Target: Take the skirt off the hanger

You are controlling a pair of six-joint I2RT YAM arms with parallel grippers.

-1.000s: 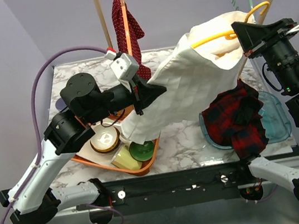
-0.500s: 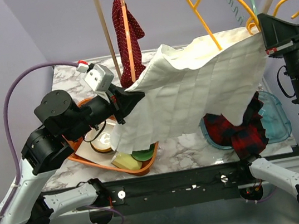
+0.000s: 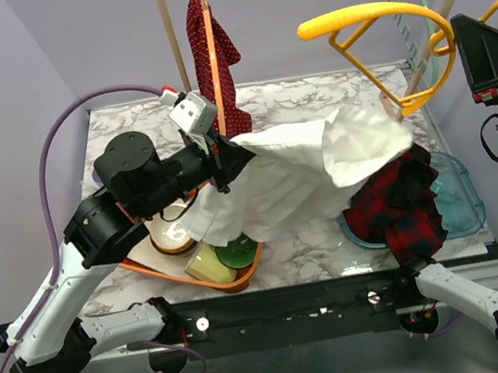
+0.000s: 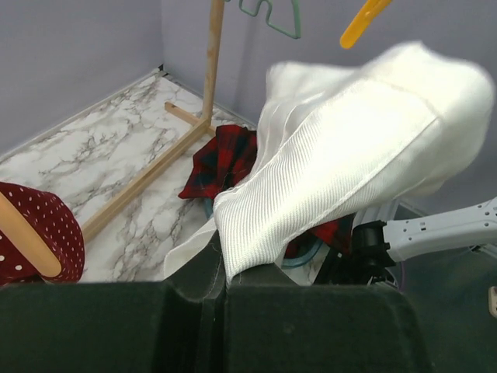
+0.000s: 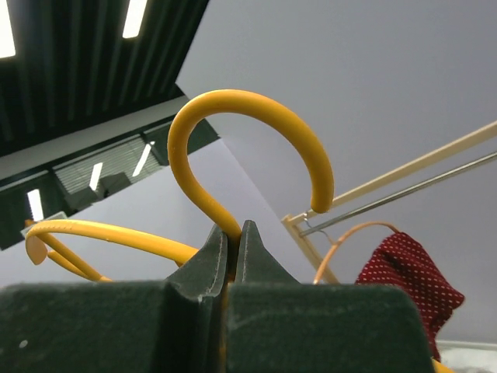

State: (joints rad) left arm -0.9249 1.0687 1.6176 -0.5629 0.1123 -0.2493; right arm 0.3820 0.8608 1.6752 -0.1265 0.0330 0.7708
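2 hands busy, both clenched. Near side: orange tray [image 3: 244, 281] w/ bowls sits front-left on the desk [image 3: 303, 235], not involved. Just above it the left hand [image 3: 225, 167] is pinched on one edge of the white skirt [image 3: 295, 180]. Wrist view shows fabric coming straight out from between the closed fingers [image 4: 198, 272].

From there the skirt sags to the right in mid-air, far end bunched above the plaid cloth [image 3: 401, 201] in the blue tray [image 3: 460, 183]. Can't tell if it touches the plaid.

Farther up/right, the right hand [image 5: 233, 241] is clamped on the neck of the yellow hanger [image 3: 364, 17], just under the hook. Hanger is up high and looks bare, so imo skirt is off it or v. close. Lower hanger arm passes near the skirt's far end, so can't rule out a snag there. Behind: dotted cloth [image 3: 223, 45] hanging on the wooden rack [image 3: 171, 29].

Handling:
- Skirt looks light and soft w/ a ribbed weave, no stiffness. It hangs from whatever point holds it, folds on itself, drags over anything below.
- Not fragile, prob not slippery. Pinch on a hem or edge should hold; doubled hem is best.
- One-point grip = long tail, so watch the bowls + plaid when lowering.
- Hanger looks rigid, smooth. Neck is the right spot to grip it.
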